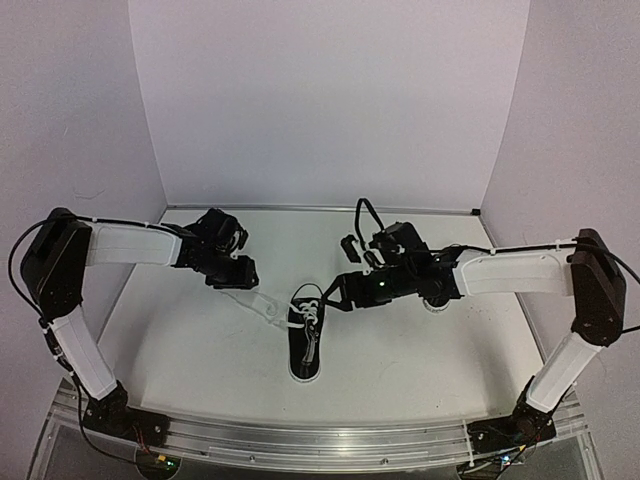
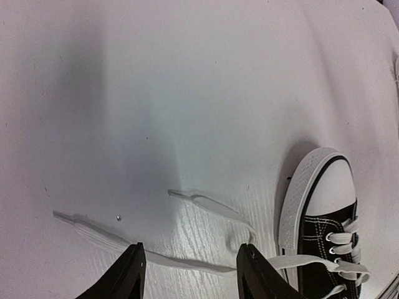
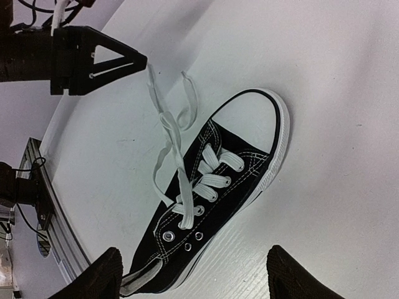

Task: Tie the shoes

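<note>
Nearest the overhead camera runs the metal rail (image 1: 300, 435) carrying both arm bases. Beyond it the white table (image 1: 190, 345) holds one black shoe (image 1: 305, 350) about midway between the arms, heel toward the rail and white toe cap pointing away. Its white laces (image 1: 263, 303) trail off toward the left, loose and unknotted. The left gripper (image 1: 236, 273) hangs just past their far end, and the right gripper (image 1: 335, 292) sits close beside the toe on the other side; from this height I cannot tell how either claw stands. From the left wrist, the left gripper (image 2: 190, 274) shows its jaws apart, clamped on nothing, with one strand of the laces (image 2: 187, 263) lying flat on the table (image 2: 156, 93) across the gap between them. A second strand ends a little farther out, and the shoe (image 2: 333, 187) shows only its toe cap and first eyelets at the right edge. From the right wrist, the right gripper (image 3: 196, 277) has its jaws spread wide and empty, hovering over the shoe (image 3: 218, 187), whose heel lies between them in the picture. The laces (image 3: 171, 134) spill from the eyelets in a loose tangle toward the left gripper (image 3: 93, 59), whose tip is close to the lace ends; whether they touch I cannot tell. The rail (image 3: 47, 212) shows at the left edge.
</note>
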